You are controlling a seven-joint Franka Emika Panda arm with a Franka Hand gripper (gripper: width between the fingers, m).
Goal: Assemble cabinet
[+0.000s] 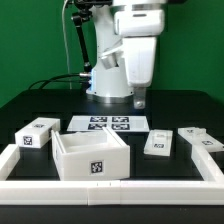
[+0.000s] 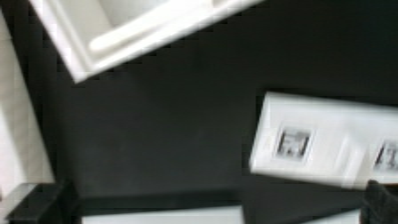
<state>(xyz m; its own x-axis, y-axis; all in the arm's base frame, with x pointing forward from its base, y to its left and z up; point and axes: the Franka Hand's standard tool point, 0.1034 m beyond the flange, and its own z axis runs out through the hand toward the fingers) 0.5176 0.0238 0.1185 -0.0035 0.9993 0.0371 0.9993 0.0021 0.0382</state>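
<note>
The cabinet's large white box body (image 1: 92,156) stands open-topped at the front, left of centre, with a tag on its front wall. Three smaller white tagged blocks lie around it: one on the exterior view's left (image 1: 36,134), one just to the body's right (image 1: 160,142), one further right (image 1: 198,140). My gripper (image 1: 140,99) hangs above the table near the right-hand blocks, touching nothing. In the wrist view the body's corner (image 2: 125,30) and a blurred tagged block (image 2: 329,148) show. The gripper (image 2: 210,205) is open and empty, its fingertips (image 2: 36,205) far apart.
The marker board (image 1: 105,124) lies flat in front of the robot base. A long low white border rail (image 1: 110,190) runs along the front and up both sides. A blurred white strip (image 2: 196,213) lies between the fingers in the wrist view.
</note>
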